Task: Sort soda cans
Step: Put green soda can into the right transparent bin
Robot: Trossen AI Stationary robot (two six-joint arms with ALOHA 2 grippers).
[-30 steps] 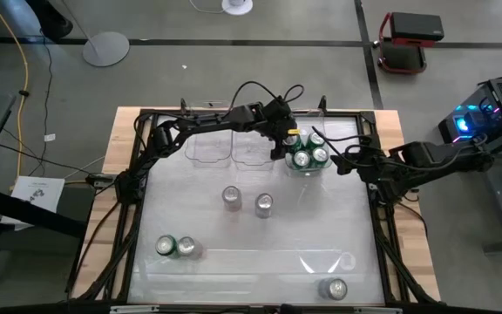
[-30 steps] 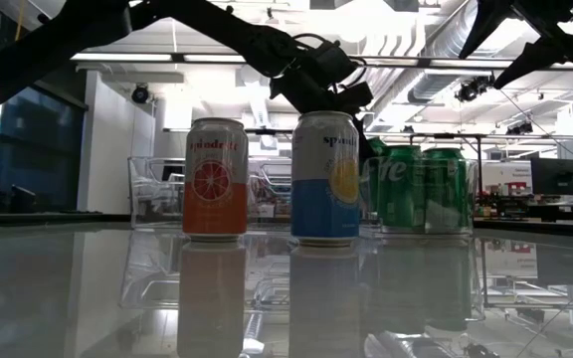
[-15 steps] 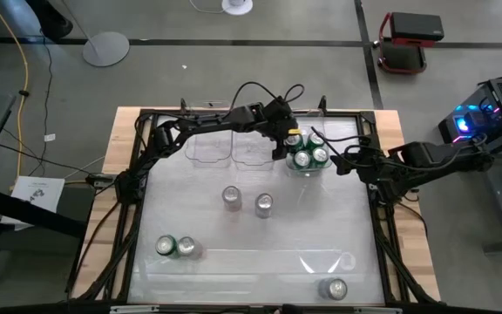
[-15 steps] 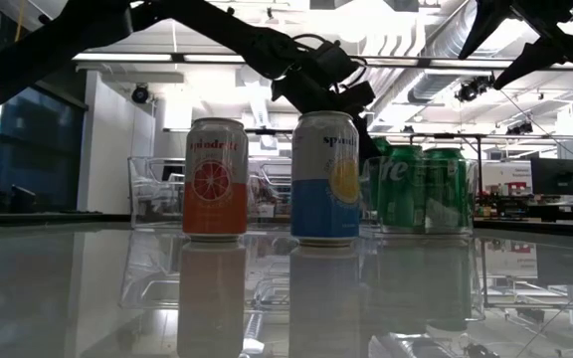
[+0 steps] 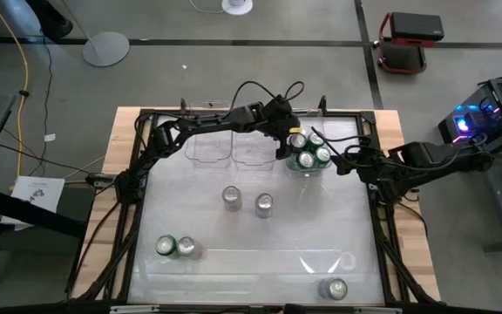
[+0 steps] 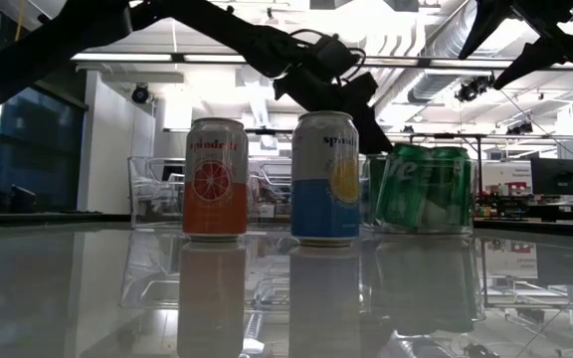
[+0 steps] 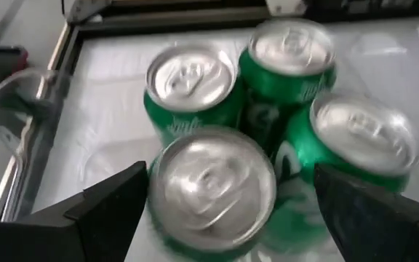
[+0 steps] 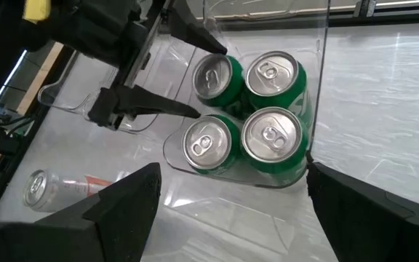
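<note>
In the clear bin (image 8: 316, 44) at the table's far side, 4 green soda cans (image 8: 246, 120) are clustered, straddled by the left gripper (image 7: 224, 211), fingers spread apart and gripping nothing.

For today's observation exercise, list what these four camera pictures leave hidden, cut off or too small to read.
- Overhead view: can labels invisible; only the lids of the two middle cans show.
- Table-level view: the orange can is readable, but the front green cans partly hide the back ones.
- Left wrist view: the nearest green can is cut off by the edge; left tool open.
- Right wrist view: a standing can is partly hidden by a finger.
</note>
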